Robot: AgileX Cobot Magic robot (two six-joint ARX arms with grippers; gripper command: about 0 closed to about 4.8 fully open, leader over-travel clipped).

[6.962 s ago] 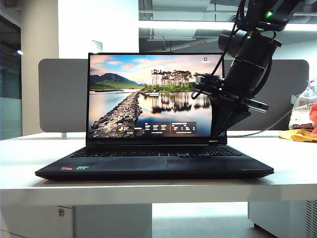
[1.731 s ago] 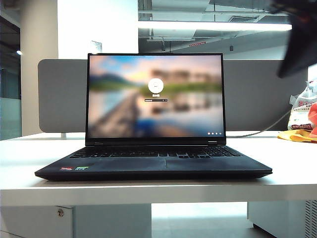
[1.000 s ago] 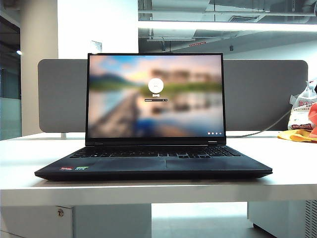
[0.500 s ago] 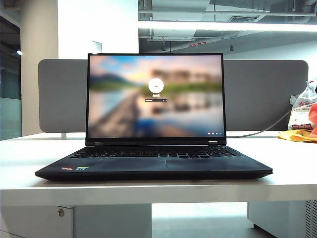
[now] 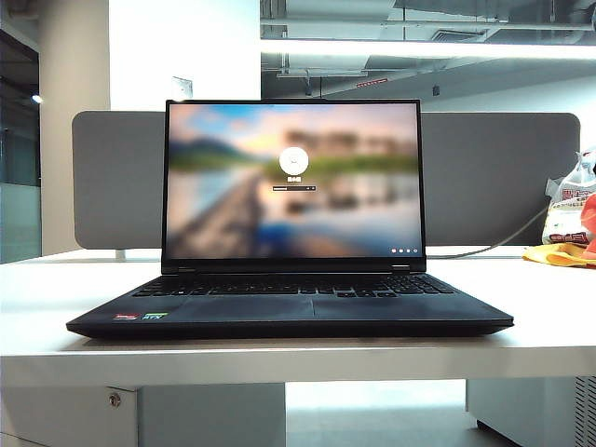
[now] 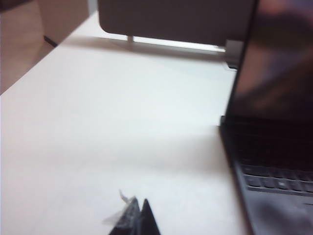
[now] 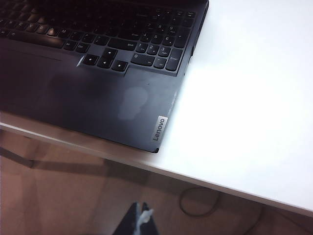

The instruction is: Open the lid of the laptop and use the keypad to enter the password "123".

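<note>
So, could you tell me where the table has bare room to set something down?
The white table is bare left of the laptop, up to the grey divider. The left pincer hangs shut there. Right of the laptop is bare until the bags at the back.

This is an open office: a white desk (image 5: 56,307) with a grey fabric divider (image 5: 116,177), long ceiling lights (image 5: 400,48) and exposed ducts overhead.

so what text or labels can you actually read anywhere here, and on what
"Lenovo": silver tag on the black laptop's palm-rest corner.
"Enter", "0" and other digits: small black number keys of the keypad.
Red and green palm-rest stickers: too small to read.
Login screen text: blurred.
White plastic bag's red print: unreadable.
</note>
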